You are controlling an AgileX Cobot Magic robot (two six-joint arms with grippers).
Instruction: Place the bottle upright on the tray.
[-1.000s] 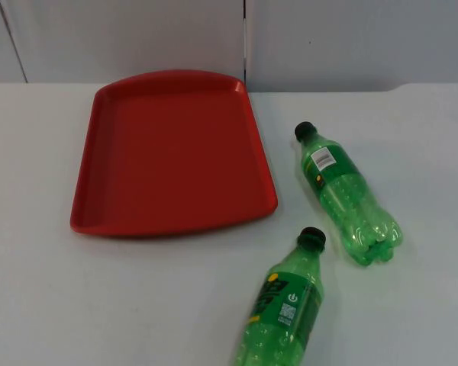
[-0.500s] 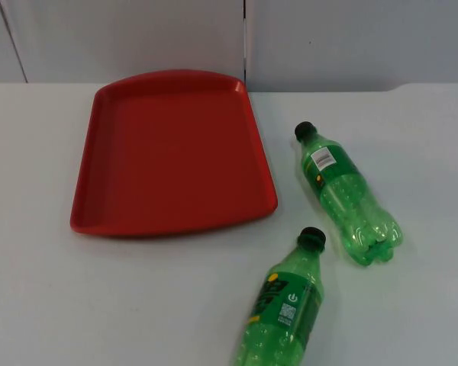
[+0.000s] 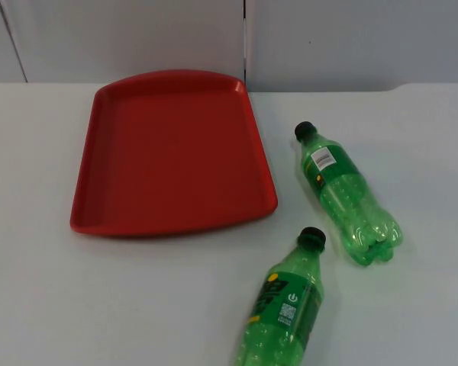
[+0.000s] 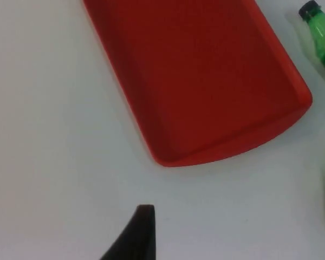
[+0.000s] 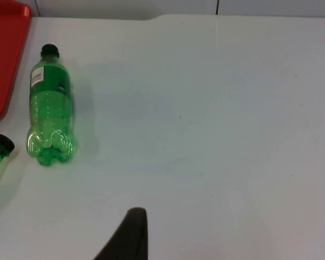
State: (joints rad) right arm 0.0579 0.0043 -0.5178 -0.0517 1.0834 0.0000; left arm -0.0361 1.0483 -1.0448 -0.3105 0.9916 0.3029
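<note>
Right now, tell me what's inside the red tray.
Nothing: the red tray shows only its bare floor, none of it covered. Both green bottles lie on the table beside it.

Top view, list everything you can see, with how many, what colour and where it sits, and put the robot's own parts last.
Tray: one, red, on the table's left half, nothing on it.
Bottles: two, green with black caps, both lying on their sides to the right of the tray; the far bottle has its cap toward the wall, the near bottle lies at the front edge with its cap toward the far bottle's base.
Table: one, white.
Wall: one, grey, behind the table.
Left end effector: not in view.
Right end effector: not in view.
</note>
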